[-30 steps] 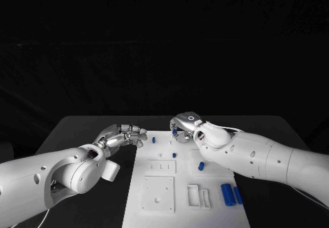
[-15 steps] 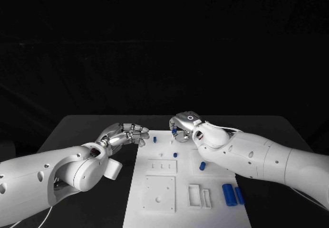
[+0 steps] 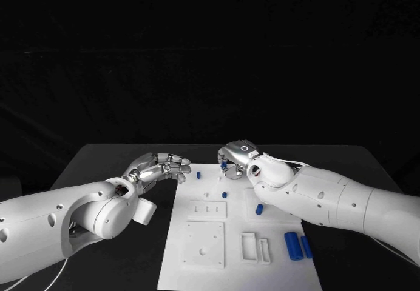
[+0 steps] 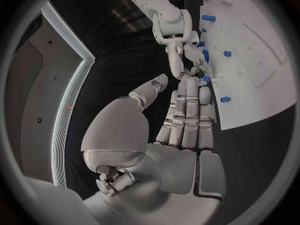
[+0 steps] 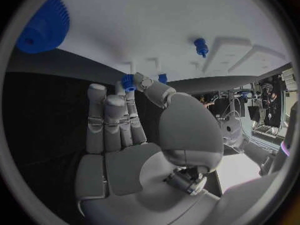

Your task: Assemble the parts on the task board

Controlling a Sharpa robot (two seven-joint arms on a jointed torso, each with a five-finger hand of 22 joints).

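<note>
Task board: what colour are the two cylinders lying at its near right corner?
Blue cylinders, side by side on the white task board; head view shows them best.

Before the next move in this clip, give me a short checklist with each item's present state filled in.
1. Right hand has a part: ok, a small blue part sits pinched at its fingertips.
2. Left hand free: ok, it holds nothing, at the task board's far left edge.
3. Hands apart: ok, a gap shows between them in the head view.
4. Target spot for the held part visible: cannot tell.
5. Two blue cylinders untouched near the board's right edge: ok.
6. Blue gear lying on the board, free of the fingers: ok.
</note>
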